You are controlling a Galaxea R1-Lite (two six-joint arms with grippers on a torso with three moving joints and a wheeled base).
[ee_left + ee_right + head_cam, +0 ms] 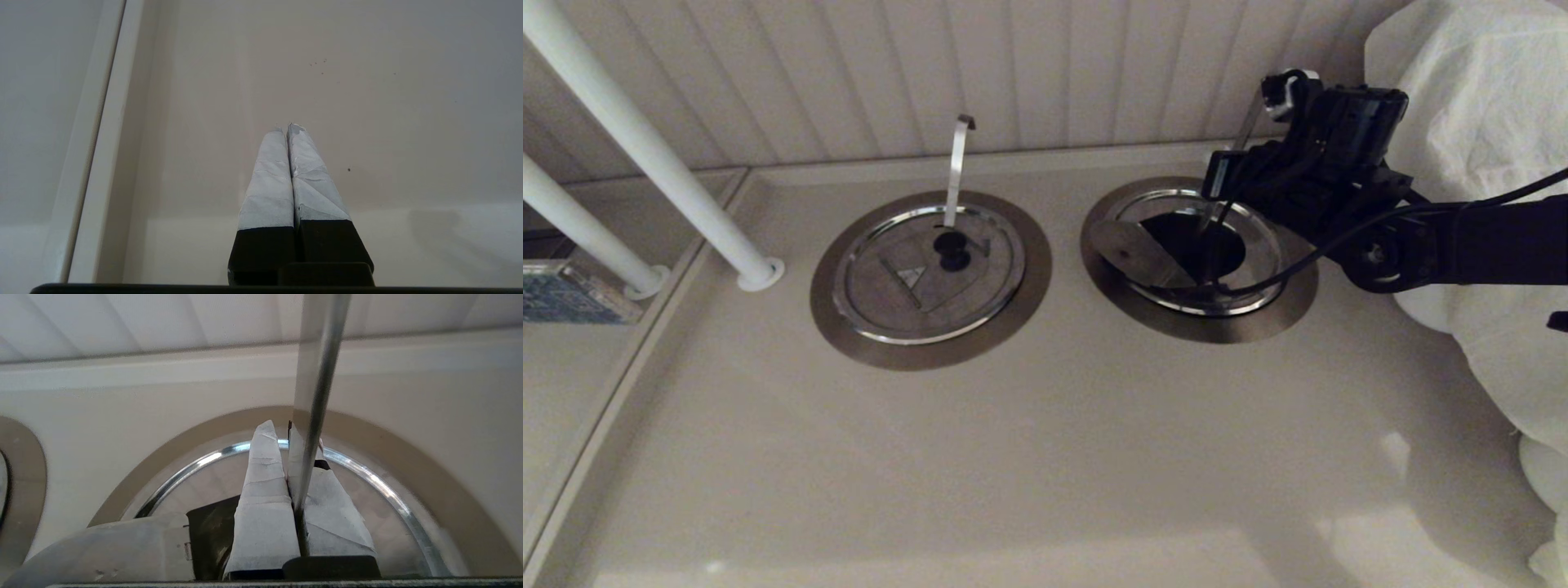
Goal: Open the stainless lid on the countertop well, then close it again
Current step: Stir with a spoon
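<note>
one round steel lid (1131,255), wedge folded up

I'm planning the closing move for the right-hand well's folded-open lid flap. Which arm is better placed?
Right. The right gripper is already over the countertop well, beside the stainless lid. The left gripper points at bare counter, absent from the head view.

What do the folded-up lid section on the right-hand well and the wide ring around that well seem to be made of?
Lid section: seemingly stainless steel with a dull matt grey finish, thin and flat, showing small marks in the right wrist view.
Wide ring: probably brushed steel, satin grey-brown and flush with the beige counter; the inner rim looks polished, catching bright highlights.
</note>
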